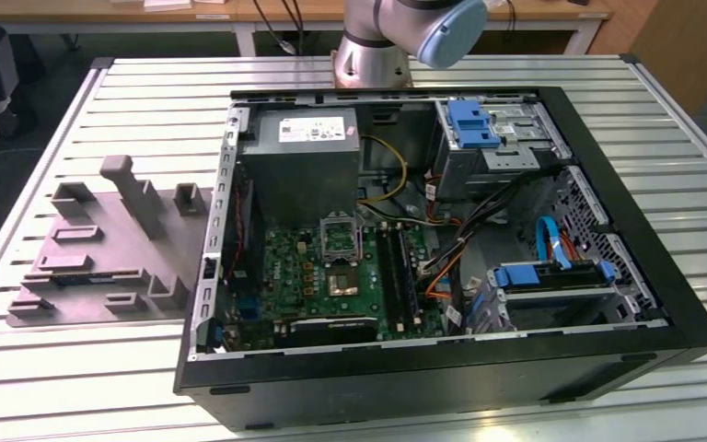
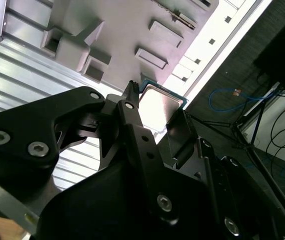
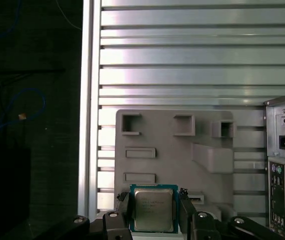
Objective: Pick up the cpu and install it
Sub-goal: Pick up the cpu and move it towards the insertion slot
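The black two-finger gripper [image 3: 154,199] is closed on the cpu [image 3: 154,211], a small flat square chip with a silvery metal top and a thin green rim. It holds the chip by two opposite edges, over the grey moulded plastic tray [image 3: 167,132]. This tray lies on the silver slatted metal table [image 3: 182,60], beside the open black computer case [image 1: 390,391].

- No word, number or sign is clear enough to read in any view, except "DELL" on the green motherboard in the exterior view.
- White label [image 1: 310,132] on the grey box [image 1: 305,189] inside the computer case [image 1: 452,391], in the exterior view: a few dark lines of print and a darker patch, too fine to make out.
- cpu [image 3: 154,209], outside the computer case, in the first wrist view: faint rows of print across its silvery top, not legible.
- In the second wrist view the cpu [image 2: 158,107] top is washed pale by glare; no print shows.
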`<state>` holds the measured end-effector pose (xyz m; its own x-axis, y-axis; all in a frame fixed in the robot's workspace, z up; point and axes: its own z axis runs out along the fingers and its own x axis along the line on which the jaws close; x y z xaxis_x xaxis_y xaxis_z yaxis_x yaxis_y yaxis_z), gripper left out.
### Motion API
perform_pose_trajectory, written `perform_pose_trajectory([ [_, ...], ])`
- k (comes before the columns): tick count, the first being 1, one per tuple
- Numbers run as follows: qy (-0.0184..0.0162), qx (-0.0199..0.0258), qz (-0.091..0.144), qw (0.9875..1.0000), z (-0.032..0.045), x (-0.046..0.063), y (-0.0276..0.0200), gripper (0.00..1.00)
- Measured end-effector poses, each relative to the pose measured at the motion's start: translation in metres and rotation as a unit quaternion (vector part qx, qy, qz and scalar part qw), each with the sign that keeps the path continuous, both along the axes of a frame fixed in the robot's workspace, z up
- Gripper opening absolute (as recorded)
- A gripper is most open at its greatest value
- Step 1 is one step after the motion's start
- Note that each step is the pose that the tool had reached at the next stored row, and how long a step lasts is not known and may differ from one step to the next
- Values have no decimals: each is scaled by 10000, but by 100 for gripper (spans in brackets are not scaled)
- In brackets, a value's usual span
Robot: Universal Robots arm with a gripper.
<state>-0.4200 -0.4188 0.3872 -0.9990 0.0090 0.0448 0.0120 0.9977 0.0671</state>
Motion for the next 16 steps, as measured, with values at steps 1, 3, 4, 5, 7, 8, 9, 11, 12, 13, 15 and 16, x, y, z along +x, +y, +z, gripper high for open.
perform_pose_trajectory([
  [1,0,0,0,10000,0,8,0,47],
  [3,0,0,0,10000,0,21,0,47],
  [4,0,0,0,10000,0,26,0,47],
  [5,0,0,0,10000,0,31,0,47],
  [7,0,0,0,10000,0,40,0,47],
  [8,0,0,0,10000,0,45,0,47],
  [9,0,0,0,10000,0,50,0,47],
  [11,0,0,0,10000,0,56,0,47],
  [12,-1,0,0,10000,-1,59,0,47],
  [13,0,0,0,10000,0,62,0,47],
  [15,0,0,0,10000,0,66,0,47],
  [16,0,0,0,10000,0,68,0,47],
])
